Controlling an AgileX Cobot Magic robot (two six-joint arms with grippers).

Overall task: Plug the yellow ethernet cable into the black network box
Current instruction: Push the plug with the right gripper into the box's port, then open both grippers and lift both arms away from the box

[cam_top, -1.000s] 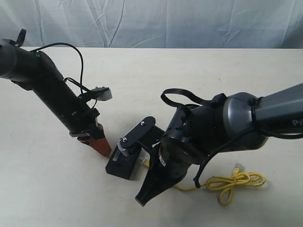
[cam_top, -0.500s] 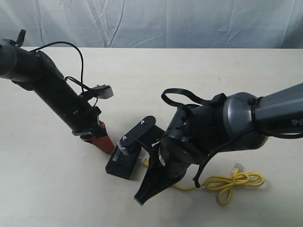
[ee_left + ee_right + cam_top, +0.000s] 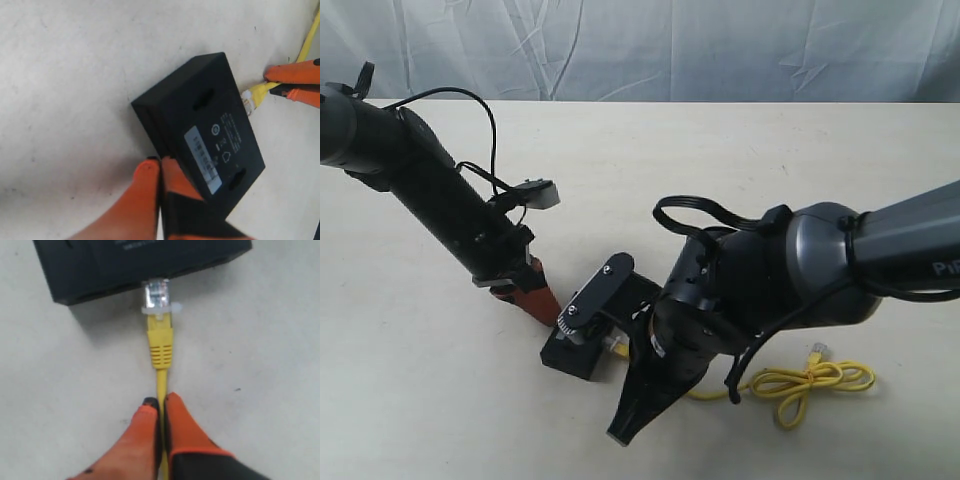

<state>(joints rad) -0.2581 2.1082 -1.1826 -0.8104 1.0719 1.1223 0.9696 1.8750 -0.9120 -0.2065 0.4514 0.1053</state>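
Right arm housing (image 3: 910, 235) — white letters "Pi", cut off at frame edge. Black network box (image 3: 200, 112), pale label (image 3: 202, 159) — barcode and print illegible.

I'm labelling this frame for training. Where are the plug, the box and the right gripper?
plug (image 3: 158, 294): right wrist view, on its clear tip.
box (image 3: 207, 117): left wrist view, middle of its labelled face.
right gripper (image 3: 160, 404): right wrist view, midway between fingertips, shut on the cable (image 3: 161, 382).

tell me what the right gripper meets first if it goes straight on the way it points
The table. The right gripper, shut on the yellow ethernet cable, points nearly straight down at it, beside the black network box; the clear plug looks to be at the box's side face, though depth is unclear.
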